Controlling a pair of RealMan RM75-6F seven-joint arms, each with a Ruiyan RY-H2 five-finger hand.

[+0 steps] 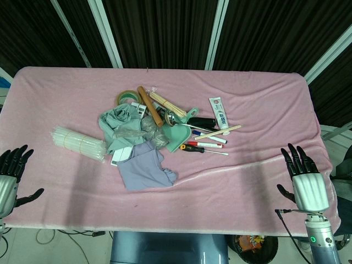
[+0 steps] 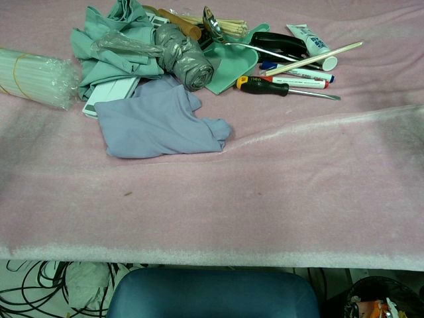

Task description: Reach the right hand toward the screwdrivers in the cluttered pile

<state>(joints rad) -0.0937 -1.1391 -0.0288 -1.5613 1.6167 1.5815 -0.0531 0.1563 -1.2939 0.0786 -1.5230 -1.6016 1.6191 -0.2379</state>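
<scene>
A screwdriver (image 1: 193,148) with a black and orange handle lies at the right edge of the pile; in the chest view this screwdriver (image 2: 265,85) points its metal shaft to the right. Markers and a wooden stick lie just behind it. My right hand (image 1: 304,176) hangs at the table's front right corner, fingers spread, holding nothing, far to the right of the pile. My left hand (image 1: 11,173) sits at the front left edge, fingers apart and empty. The chest view shows neither hand.
The pile holds a lilac cloth (image 1: 144,168), green cloth (image 1: 118,124), grey crumpled bag (image 2: 185,59), mint dustpan (image 1: 179,135), wooden rolling pin (image 1: 150,105), tape roll (image 1: 126,97), white tube (image 1: 218,113) and a ladle (image 2: 215,23). A bundle of straws (image 1: 78,143) lies left. The pink cloth (image 1: 264,121) covers the table.
</scene>
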